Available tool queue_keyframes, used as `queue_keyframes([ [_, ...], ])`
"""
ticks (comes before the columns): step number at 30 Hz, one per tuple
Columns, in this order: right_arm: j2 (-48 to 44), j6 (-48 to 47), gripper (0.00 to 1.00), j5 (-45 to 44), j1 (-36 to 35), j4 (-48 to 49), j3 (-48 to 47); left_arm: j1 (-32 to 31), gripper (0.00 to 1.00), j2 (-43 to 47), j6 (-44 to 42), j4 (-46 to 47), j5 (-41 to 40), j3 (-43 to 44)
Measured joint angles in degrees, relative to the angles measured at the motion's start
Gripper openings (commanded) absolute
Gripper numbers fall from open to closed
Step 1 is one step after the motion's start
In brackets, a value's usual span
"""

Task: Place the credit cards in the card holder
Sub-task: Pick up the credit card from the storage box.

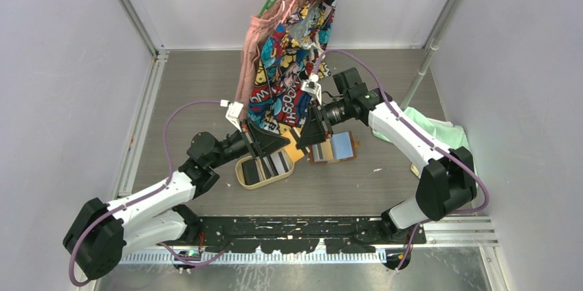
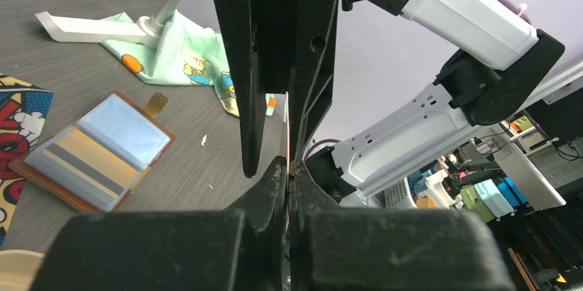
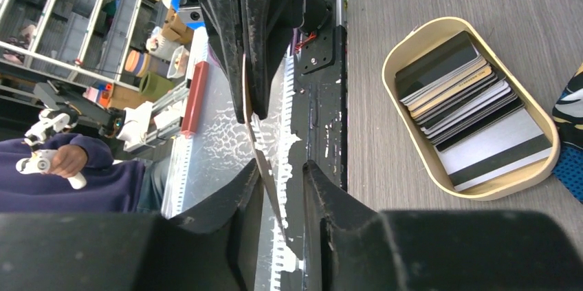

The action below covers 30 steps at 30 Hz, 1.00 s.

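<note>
My left gripper (image 1: 278,141) (image 2: 289,170) is shut on the edge of a thin yellow credit card (image 1: 295,151) (image 2: 287,136), held on edge above the table. My right gripper (image 1: 308,133) (image 3: 282,181) faces it, its jaws open around the card's other end (image 3: 256,143); the card leans on one finger and a gap shows to the other. The tan card holder (image 1: 333,147) (image 2: 96,150) lies open on the table just right of the grippers, with cards in its clear slots. An oval light-wood tray (image 1: 242,179) (image 3: 419,157) under the left gripper holds several more cards (image 3: 460,102).
Colourful printed clothes (image 1: 289,50) hang on hangers from a rail down to the table behind the grippers. A green cloth (image 1: 436,131) (image 2: 185,60) lies at the right by the rack pole (image 1: 430,50). Both arms meet at mid-table.
</note>
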<state>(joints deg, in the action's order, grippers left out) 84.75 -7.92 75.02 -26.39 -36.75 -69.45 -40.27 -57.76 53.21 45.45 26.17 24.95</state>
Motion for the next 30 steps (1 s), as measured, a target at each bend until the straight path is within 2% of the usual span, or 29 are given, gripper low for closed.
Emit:
queue_keyframes([
  [2,-0.1,-0.8,0.23,-0.4,0.0,-0.3,0.0,-0.1,0.00,0.6,-0.3,-0.4,-0.4,0.0],
  [6,-0.7,-1.6,0.02,-0.8,-0.2,-0.7,0.0,-0.1,0.01,0.9,-1.0,-1.2,-0.9,0.0],
  [9,-1.1,-2.3,0.01,-0.9,-0.5,-1.1,0.0,-0.1,0.26,0.9,-1.0,-1.5,-1.3,-0.1],
  [11,-1.2,-3.3,0.01,-1.2,-0.5,-1.8,0.0,-0.1,0.29,0.9,-0.9,-1.4,-1.2,-0.1],
  [15,-1.1,-6.8,0.01,-2.1,-0.5,-4.6,-0.1,-0.1,0.20,0.9,-1.2,-1.4,0.3,-0.1],
  [16,-1.1,-7.5,0.01,-2.1,-0.6,-5.2,-0.1,-0.1,0.05,0.8,-1.4,-1.6,1.0,0.0],
  [18,-1.1,-8.5,0.01,-2.3,-0.7,-6.3,-0.1,-0.1,0.00,0.4,-2.0,-2.2,2.0,0.0],
  [19,-1.2,-9.0,0.03,-2.3,-0.7,-6.8,-0.1,0.1,0.00,0.2,-2.4,-2.4,2.4,0.0],
  [20,-1.2,-9.4,0.10,-2.6,-0.8,-7.3,-0.1,0.3,0.00,-0.3,-2.8,-2.6,2.9,0.0],
  [23,-1.2,-10.8,0.39,-4.0,-0.8,-8.7,-0.1,0.3,0.00,-1.0,-2.9,-2.4,3.5,0.0],
  [24,-1.2,-11.7,0.45,-5.2,-0.8,-9.4,-0.2,0.3,0.00,-1.2,-2.9,-2.4,3.7,0.0],
  [27,-1.3,-15.1,0.51,-9.9,0.5,-12.3,-0.8,0.3,0.00,-1.2,-2.9,-2.4,3.5,0.0],
  [30,-2.7,-17.2,0.55,-14.3,5.1,-14.1,-1.2,0.3,0.00,-1.7,-2.9,-2.6,2.5,0.0],
])
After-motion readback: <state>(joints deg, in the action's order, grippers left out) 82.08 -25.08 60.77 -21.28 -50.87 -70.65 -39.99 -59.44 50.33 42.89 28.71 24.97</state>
